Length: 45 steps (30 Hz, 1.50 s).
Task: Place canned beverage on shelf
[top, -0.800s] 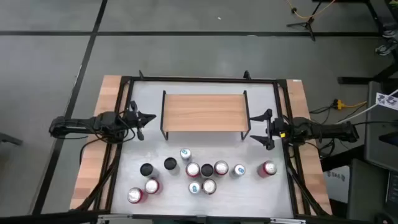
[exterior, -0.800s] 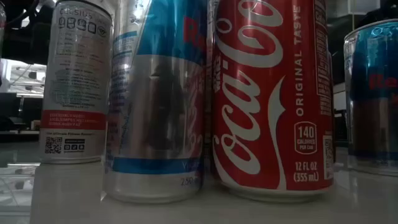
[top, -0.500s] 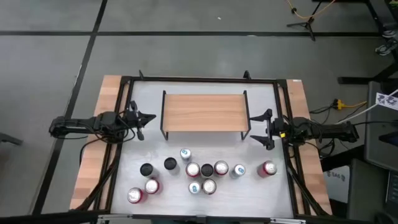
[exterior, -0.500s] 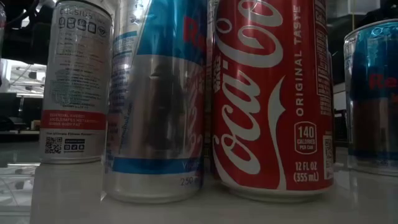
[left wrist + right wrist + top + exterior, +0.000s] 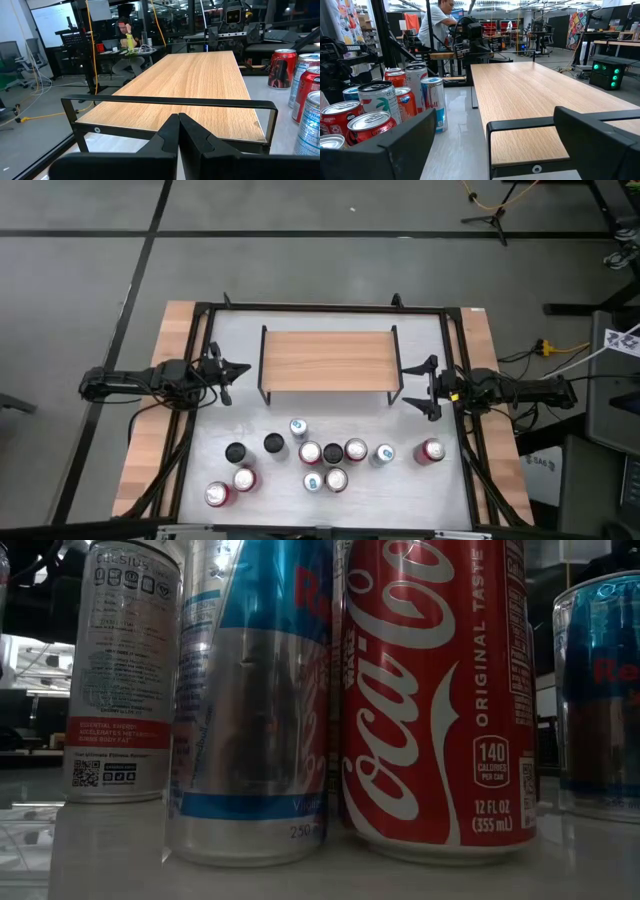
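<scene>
The shelf [image 5: 327,361], a light wood plank on thin black legs, stands on its legs at the middle of the table toward the far side; its top is bare. Several cans stand upright in a cluster near the front edge [image 5: 322,453], with a red one [image 5: 430,451] at the right. The low view shows a red cola can [image 5: 435,700] and a blue-silver can [image 5: 255,700] close up. My left gripper [image 5: 240,370] is shut and level, just off the shelf's left end [image 5: 178,120]. My right gripper [image 5: 407,387] stands open off the shelf's right end [image 5: 495,145], with nothing between its fingers.
A black frame [image 5: 320,308] runs around the white tabletop, with wood strips [image 5: 170,340] along both sides. A bare strip of table [image 5: 330,412] lies between the shelf and the cans. A person [image 5: 437,25] stands in the room beyond the table.
</scene>
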Motion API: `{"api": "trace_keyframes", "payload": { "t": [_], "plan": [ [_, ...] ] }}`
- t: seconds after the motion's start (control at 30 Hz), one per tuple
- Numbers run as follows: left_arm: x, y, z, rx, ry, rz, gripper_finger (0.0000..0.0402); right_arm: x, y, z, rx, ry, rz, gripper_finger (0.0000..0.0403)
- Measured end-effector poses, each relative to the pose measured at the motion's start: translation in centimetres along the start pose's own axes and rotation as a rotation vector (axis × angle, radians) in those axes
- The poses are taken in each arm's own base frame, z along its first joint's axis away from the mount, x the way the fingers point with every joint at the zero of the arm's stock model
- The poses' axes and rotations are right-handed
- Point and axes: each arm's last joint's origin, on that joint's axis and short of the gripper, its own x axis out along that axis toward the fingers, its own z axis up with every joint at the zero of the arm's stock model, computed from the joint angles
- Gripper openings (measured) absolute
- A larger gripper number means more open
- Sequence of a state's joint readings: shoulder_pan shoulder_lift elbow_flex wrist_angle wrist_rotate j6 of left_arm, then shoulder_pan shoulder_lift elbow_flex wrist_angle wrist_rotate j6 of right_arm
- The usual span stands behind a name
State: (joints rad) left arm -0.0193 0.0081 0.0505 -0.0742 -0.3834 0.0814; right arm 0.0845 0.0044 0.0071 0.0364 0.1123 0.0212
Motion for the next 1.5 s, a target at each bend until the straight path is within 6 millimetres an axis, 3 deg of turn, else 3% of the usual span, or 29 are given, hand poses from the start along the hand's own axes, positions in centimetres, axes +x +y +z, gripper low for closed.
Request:
{"api": "trace_keyframes", "payload": {
  "t": [1.37,1.5],
  "plan": [
    [0.0,0.01,0.15,-0.007,-0.014,0.0,0.0,0.0,0.0,0.1,0.001,-0.013,0.0,0.0392],
    [-0.01,0.1,0.39,-0.08,-0.037,0.025,0.0014,0.0,0.01,0.11,0.002,-0.015,0.0,0.0392]
  ]
}}
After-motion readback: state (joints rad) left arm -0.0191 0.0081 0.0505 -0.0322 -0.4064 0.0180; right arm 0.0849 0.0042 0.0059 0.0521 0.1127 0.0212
